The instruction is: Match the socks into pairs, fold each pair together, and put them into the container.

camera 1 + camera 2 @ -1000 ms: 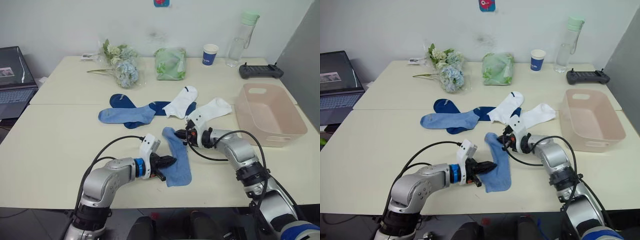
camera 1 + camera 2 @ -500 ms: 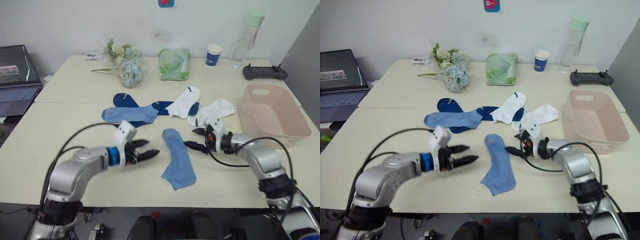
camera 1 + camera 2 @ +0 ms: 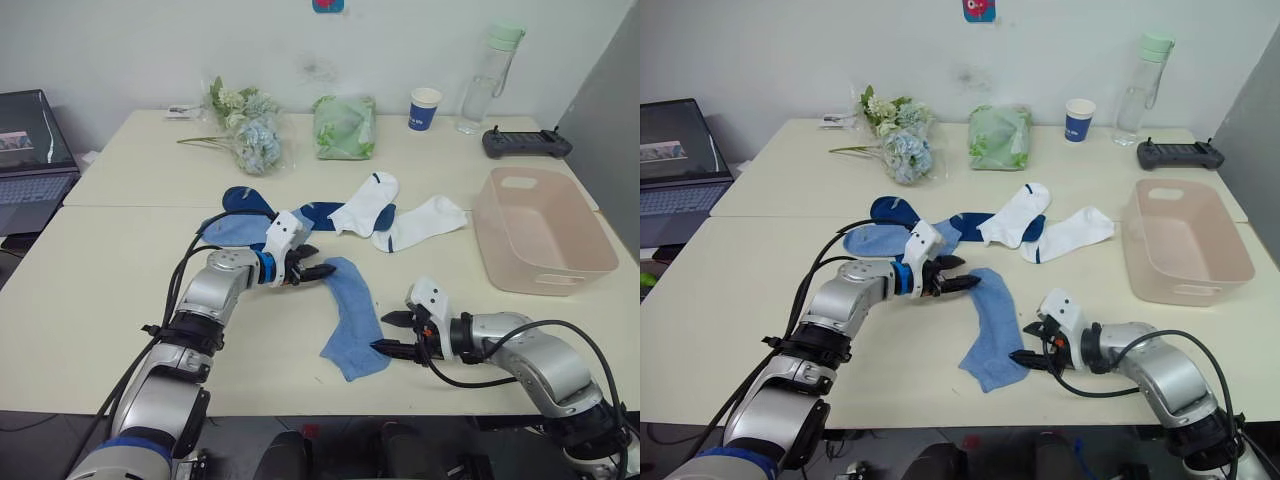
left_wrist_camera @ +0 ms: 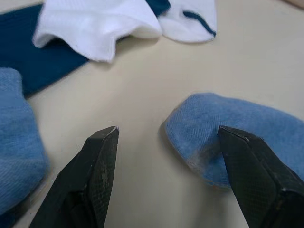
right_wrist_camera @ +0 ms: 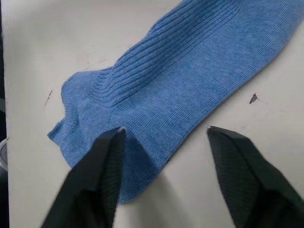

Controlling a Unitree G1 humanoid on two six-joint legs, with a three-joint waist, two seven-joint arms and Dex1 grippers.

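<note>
The lone light blue sock [image 3: 352, 316] lies flat on the worktop [image 3: 100, 300] and serves as the landmark here.

Nearest the viewer, the right pincer [image 3: 392, 334] now sits at the near end of that sock, fingers spread, one finger tip overlapping the sock's edge in the wrist view. Half a second ago it was beside the sock's middle on the container side; a second ago it was at the far end.

The left pincer [image 3: 316, 266] has gone the other way. It was at the near end a second ago, then drew off to the side; it now sits at the far end, fingers spread, one finger just beside the rounded tip. Neither pincer grips anything.

The sock itself has barely shifted. Judgement: the arms have swapped ends and bracket the sock for a fresh pick-up, so pairing has not yet begun.

Beyond the sock's far end lies the second light blue sock [image 3: 232, 232] over the navy socks [image 3: 245, 203], with the two white socks [image 3: 365, 205] beside them. The pink container [image 3: 545, 272], off to the right, looks empty.
</note>
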